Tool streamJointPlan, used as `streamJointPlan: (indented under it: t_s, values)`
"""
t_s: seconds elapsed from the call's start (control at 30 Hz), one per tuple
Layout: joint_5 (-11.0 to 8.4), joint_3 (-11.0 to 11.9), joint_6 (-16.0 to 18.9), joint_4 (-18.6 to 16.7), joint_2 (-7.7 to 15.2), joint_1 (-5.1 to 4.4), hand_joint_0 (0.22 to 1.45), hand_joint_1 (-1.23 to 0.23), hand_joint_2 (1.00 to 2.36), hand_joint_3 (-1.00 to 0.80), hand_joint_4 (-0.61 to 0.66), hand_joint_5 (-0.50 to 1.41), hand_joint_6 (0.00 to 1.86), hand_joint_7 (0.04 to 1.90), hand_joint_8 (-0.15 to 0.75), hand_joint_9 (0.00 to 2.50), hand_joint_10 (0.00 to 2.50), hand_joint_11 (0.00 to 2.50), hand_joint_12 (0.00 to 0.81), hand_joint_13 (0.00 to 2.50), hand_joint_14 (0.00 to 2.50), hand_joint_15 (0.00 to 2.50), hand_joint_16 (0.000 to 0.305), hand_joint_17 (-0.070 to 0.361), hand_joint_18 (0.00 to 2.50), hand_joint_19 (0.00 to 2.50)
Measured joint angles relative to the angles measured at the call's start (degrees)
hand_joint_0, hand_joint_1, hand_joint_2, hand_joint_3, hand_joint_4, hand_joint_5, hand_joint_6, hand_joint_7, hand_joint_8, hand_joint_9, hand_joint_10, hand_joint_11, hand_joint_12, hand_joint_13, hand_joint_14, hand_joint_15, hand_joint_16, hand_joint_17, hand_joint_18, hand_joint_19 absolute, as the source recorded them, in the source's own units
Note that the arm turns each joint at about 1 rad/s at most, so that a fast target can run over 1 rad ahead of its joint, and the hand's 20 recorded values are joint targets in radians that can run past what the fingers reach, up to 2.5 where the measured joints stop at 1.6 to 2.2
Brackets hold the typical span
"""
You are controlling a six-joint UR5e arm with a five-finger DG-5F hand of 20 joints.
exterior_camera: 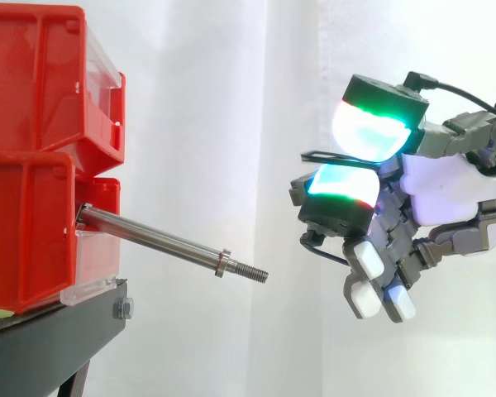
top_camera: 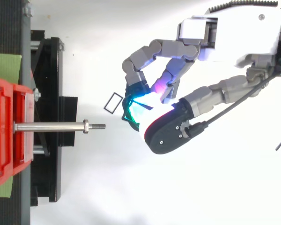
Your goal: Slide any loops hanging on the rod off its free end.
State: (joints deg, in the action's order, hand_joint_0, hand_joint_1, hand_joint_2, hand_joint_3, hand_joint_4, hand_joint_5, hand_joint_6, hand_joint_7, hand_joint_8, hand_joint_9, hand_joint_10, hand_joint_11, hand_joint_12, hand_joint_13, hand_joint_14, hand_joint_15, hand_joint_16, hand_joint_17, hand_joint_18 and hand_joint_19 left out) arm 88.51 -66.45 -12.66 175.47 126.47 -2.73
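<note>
Currently | rod: juts from the red bins, bare, threaded free end pointing at the hand | hand: near the rod's free end, not touching it, fingers curled and pinching a thin black loop | loop: off the rod, just past its tip
</note>
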Motion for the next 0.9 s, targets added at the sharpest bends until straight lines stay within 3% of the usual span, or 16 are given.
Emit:
streamJointPlan:
  t_s: [0.3, 0.5, 0.77, 0.9]
  values:
    - [0.04, 0.0, 0.1, -0.1, 0.0, 0.06, 0.6, -0.44, 1.01, -0.41, 0.21, -0.1, 0.61, 1.45, 0.353, 1.05, 0.02, 0.5, 0.398, 0.91, 0.01, 0.31, 0.064, 0.145, 0.84, 0.66]
    - [0.08, 0.0, 0.2, 0.0, 0.0, 0.08, 0.61, -0.44, 1.02, -0.33, 0.21, -0.1, 0.6, 1.46, 0.352, 1.06, 0.02, 0.51, 0.396, 0.92, 0.01, 0.31, 0.065, 0.146, 0.85, 0.65]
    - [0.08, 0.0, 0.2, -0.1, 0.0, 0.09, 0.58, -0.57, 1.03, -0.2, 0.23, -0.12, 0.63, 1.45, 0.355, 1.03, 0.02, 0.53, 0.401, 0.89, 0.01, 0.31, 0.066, 0.148, 0.84, 0.65]
    - [0.08, 0.0, 0.2, -0.1, 0.0, 0.09, 0.58, -0.71, 1.02, -0.19, 0.23, -0.17, 0.72, 1.38, 0.349, 0.97, 0.02, 0.54, 0.402, 0.88, 0.01, 0.31, 0.066, 0.15, 0.84, 0.64]
